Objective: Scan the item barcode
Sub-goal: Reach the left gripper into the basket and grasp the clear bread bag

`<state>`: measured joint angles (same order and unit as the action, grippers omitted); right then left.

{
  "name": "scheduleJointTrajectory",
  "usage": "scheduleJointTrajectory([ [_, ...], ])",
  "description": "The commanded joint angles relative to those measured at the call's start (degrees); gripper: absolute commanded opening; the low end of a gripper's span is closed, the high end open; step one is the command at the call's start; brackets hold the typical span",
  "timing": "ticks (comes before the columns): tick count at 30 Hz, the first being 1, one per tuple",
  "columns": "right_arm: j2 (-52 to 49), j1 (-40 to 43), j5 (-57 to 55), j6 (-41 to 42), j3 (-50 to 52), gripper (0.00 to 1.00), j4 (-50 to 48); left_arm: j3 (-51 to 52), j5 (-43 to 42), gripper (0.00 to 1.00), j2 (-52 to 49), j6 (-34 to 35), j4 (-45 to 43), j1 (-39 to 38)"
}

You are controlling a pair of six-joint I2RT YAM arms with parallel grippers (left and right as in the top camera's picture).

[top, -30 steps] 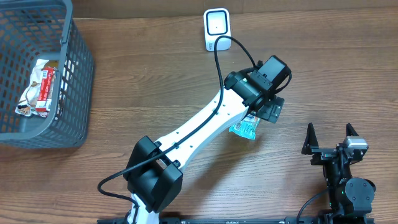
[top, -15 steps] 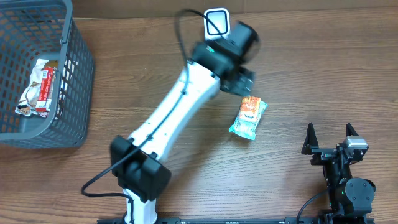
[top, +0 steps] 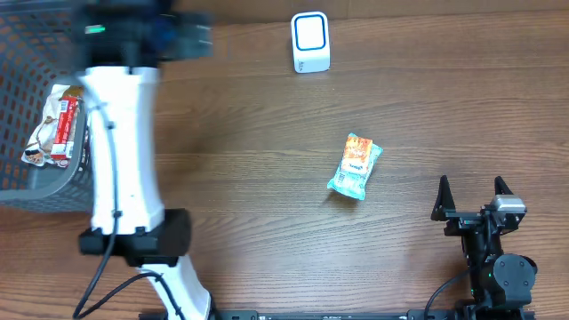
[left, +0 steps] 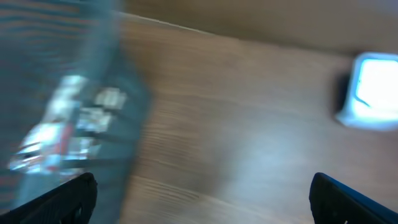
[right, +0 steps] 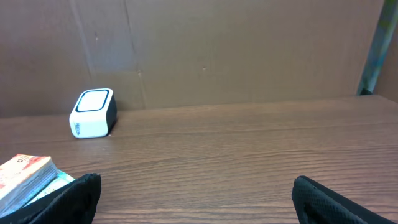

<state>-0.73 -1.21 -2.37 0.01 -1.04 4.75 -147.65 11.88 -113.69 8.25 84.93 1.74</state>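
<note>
overhead, left gripper [top: 188, 39]: up at the far left of the table [top: 249, 178], hovering just past the basket's top corner. It's motion-blurred from up here, so I can't read my jaws in this view.
overhead, right gripper [top: 472, 188]: parked low at the near right edge, fingers spread wide, nothing in them.
overhead, snack packet [top: 354, 165]: lying flat on the bare wood mid-right, tilted a bit, orange end towards the far side and teal end towards me. Well apart from both my grippers.
overhead, scanner [top: 310, 42]: small white box at the far edge, up and left of the packet, not touching it.
overhead, basket [top: 114, 142]: grey mesh, far left, with a crumpled red and white wrapper [top: 57, 124] inside.
left wrist, left gripper [left: 203, 182]: whole shot is smeared, but both fingertips sit at the bottom corners, spread all the way with only wood between them. Holding nothing.
left wrist, surroundings: basket [left: 121, 93] and wrapper [left: 68, 118] blur on the left, scanner [left: 373, 90] on the right.
right wrist, right gripper [right: 196, 186]: fingers wide apart at the bottom corners, empty.
right wrist, snack packet [right: 25, 174]: peeking in at the lower left, right by my left-side fingertip; can't tell if they touch.
right wrist, scanner [right: 93, 113]: farther back on the left, upright.
</note>
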Motion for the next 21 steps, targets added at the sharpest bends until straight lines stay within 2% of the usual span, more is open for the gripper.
scheduleJointTrajectory([
  [1, 0.57, 0.22, -0.48, 0.20, 0.59, 1.00, -0.26, -2.03, 0.81, 1.00, 0.24, -4.87, -0.13, 7.87],
  [5, 0.57, 0.22, -0.48, 0.17, 0.59, 1.00, -0.26, -1.97, 0.61, 1.00, 0.22, -5.68, -0.20, 17.11],
  [11, 0.57, 0.22, -0.48, 0.20, 0.59, 1.00, -0.28, -1.95, -4.66, 1.00, -0.37, -5.68, -1.62, 28.24],
  [17, 0.57, 0.22, -0.48, 0.20, 0.59, 1.00, -0.28, -1.64, -9.73, 1.00, -3.48, -5.73, -3.63, 35.95],
  [21, 0.57, 0.22, -0.48, 0.20, 0.59, 1.00, -0.26, -1.64, -10.47, 1.00, -7.21, -6.69, -4.70, 37.77],
])
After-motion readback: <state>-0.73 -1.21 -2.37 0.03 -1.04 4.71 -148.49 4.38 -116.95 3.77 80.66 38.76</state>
